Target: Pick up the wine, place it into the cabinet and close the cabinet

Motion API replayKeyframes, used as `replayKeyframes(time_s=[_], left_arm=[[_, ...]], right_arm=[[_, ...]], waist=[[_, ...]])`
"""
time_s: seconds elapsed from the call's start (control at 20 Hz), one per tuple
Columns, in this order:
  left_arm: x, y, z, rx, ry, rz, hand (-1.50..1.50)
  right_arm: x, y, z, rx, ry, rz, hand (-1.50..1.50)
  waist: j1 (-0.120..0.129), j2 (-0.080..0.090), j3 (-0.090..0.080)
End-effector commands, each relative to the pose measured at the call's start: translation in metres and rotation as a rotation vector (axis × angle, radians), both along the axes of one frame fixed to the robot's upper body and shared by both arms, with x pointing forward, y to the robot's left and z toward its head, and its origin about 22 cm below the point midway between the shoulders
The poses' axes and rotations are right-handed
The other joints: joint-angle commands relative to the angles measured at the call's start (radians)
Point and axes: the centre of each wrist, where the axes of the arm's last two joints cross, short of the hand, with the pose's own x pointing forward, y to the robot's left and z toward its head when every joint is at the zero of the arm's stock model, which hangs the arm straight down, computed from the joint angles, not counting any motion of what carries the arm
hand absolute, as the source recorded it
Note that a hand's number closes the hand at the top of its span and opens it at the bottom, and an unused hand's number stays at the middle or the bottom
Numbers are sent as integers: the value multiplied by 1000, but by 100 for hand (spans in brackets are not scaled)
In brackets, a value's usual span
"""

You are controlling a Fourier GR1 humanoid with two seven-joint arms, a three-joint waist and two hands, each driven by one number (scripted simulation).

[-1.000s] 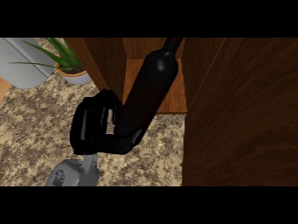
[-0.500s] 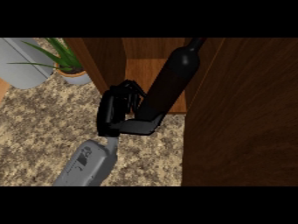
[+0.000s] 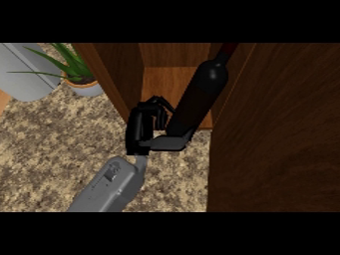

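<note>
One grey forearm [image 3: 107,185] comes up from the lower edge, left of centre, leaning slightly rightward toward its wrist; which arm it is cannot be told from this view alone. Its black hand [image 3: 144,130] stands above the wrist, palm side turned right; the fingers [image 3: 156,103] curl at the top, bent over toward the right; the thumb [image 3: 166,143] juts out to the right below them, pressed against a dark bottle [image 3: 199,97] that stands just right of the fingers. No second hand shows.
</note>
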Motion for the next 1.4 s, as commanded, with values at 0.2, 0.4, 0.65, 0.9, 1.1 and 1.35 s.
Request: replayKeyframes(time_s=[0.2, 0.4, 0.65, 0.9, 1.1, 1.35], left_arm=[[17, 4, -32, -6, 49, 13, 150], [0, 13, -62, 2, 48, 57, 150], [16, 26, -61, -88, 71, 69, 150], [32, 27, -65, -139, 92, 17, 150], [35, 37, -74, -118, 96, 0, 150], [54, 16, -48, -103, 92, 3, 150]], right_arm=[[3, 0, -3, -15, 13, 10, -150], [4, -17, 11, 16, 9, 6, -150], [-14, -2, 12, 0, 12, -16, -150], [18, -15, -2, 11, 25, 7, -150], [4, -15, -10, 13, 13, -15, -150], [1, 0, -13, 21, 19, 14, -150]], waist=[[-3, 1, 0], [-5, 2, 0], [-2, 1, 0], [-6, 4, 0], [-5, 2, 0], [-21, 5, -1]])
